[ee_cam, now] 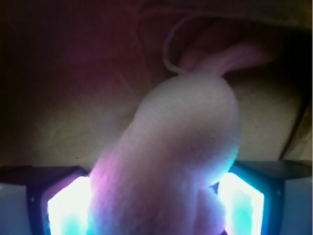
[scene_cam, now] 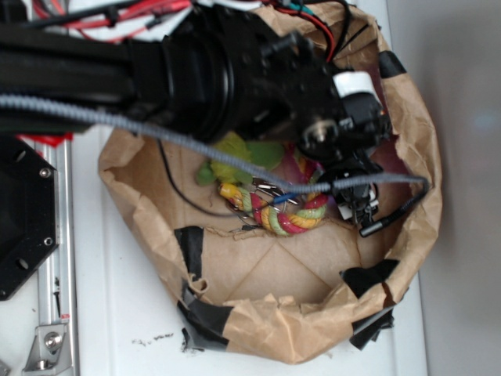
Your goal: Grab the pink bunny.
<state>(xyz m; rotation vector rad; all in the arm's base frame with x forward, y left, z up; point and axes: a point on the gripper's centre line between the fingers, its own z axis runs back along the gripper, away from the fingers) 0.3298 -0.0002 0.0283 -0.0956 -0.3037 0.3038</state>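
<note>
Bunny [ee_cam: 181,152] sits between the two glowing fingers [ee_cam: 68,208] of the gripper [ee_cam: 156,210], which seem to press its plush body, so it reads as gripped. Soft fur could slip free if the hold is shallow. From outside, the arm [scene_cam: 196,70] hides bunny and jaws inside the bag [scene_cam: 258,313]; the rope ring [scene_cam: 274,211] and green plush [scene_cam: 235,157] show.

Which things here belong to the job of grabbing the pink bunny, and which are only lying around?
Belongs to the job:
- pink bunny, sitting between the glowing fingers
- gripper, jaws at both sides of the bunny

Only lying around:
- braided rope ring
- green plush toy
- brown paper bag holding them
- black tape patches
</note>
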